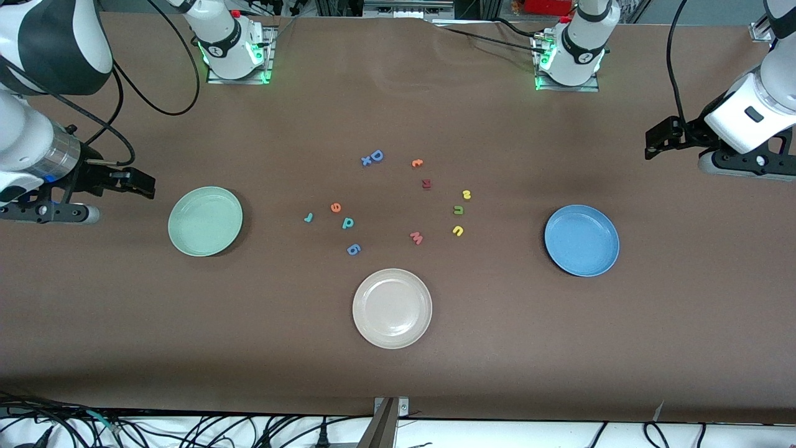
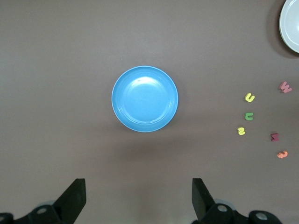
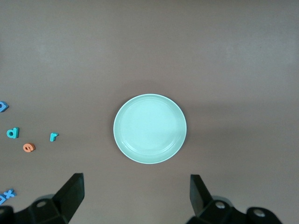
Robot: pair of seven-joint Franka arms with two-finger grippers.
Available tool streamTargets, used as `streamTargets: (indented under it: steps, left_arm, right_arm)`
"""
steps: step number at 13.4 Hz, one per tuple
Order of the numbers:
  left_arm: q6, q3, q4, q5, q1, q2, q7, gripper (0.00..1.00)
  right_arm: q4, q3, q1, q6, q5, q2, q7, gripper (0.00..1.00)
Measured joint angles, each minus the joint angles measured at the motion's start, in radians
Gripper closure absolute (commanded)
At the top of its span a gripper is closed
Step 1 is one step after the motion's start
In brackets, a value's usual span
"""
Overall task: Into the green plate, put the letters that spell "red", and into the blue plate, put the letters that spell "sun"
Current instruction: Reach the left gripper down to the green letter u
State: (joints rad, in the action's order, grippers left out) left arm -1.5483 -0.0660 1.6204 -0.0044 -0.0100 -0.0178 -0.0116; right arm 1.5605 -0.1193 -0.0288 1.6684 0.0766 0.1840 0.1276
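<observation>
The right gripper [image 3: 135, 198] hangs wide open and empty above the counter [image 1: 559, 348] beside the green plate [image 1: 205, 221]. The left gripper [image 2: 138, 198] hangs likewise beside the blue plate [image 1: 581, 240]. Both plates hold nothing; the "red" letters [image 1: 336, 208] and "sun" letters [image 1: 459, 211] lie on the counter between the plates, well apart from either gripper.

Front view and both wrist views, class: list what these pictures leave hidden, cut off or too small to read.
- Right wrist view: blue letter beside the cross-shaped one cut by the picture's edge; another blue letter likewise.
- Left wrist view: beige plate cut at the corner.
- Front view: dark red letter too small to read.
- Both wrist views: left pincer and right pincer show finger ends only.
</observation>
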Motion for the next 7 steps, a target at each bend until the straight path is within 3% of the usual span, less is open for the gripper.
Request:
streamTargets:
  steps: [4, 7]
  left_arm:
    - [0.030, -0.004, 0.007, -0.005, -0.024, -0.025, 0.000, 0.00]
    - [0.043, -0.008, 0.009, -0.006, -0.101, -0.074, 0.001, 0.00]
  right_arm:
    - [0.000, 0.001, -0.002, 0.000, 0.000, 0.000, 0.000, 0.00]
    - [0.000, 0.001, -0.002, -0.007, 0.000, 0.000, 0.000, 0.00]
